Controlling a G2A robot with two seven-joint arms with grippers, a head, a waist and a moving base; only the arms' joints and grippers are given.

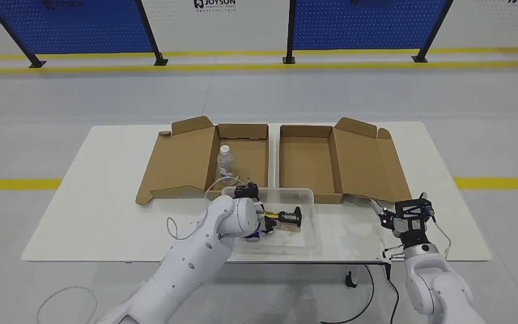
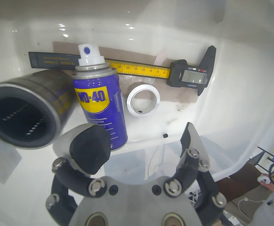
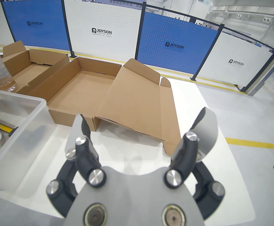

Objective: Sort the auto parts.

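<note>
One spray can (image 2: 99, 102) lying flat — nozzle toward caliper (image 2: 137, 68)

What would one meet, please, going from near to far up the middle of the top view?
Clear plastic bin → left open brown cardboard box, level with right open brown cardboard box → yellow floor stripe → blue and white perforated panels.

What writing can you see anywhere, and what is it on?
Spray can: brand mark on yellow; small print below, blurred.
Caliper: numbered yellow scale; gold print on its black beam, inverted and tiny.
Grey metal cylinder: only the spray can's label reflected, blurred.
Fence panels: one logo word each.
</note>
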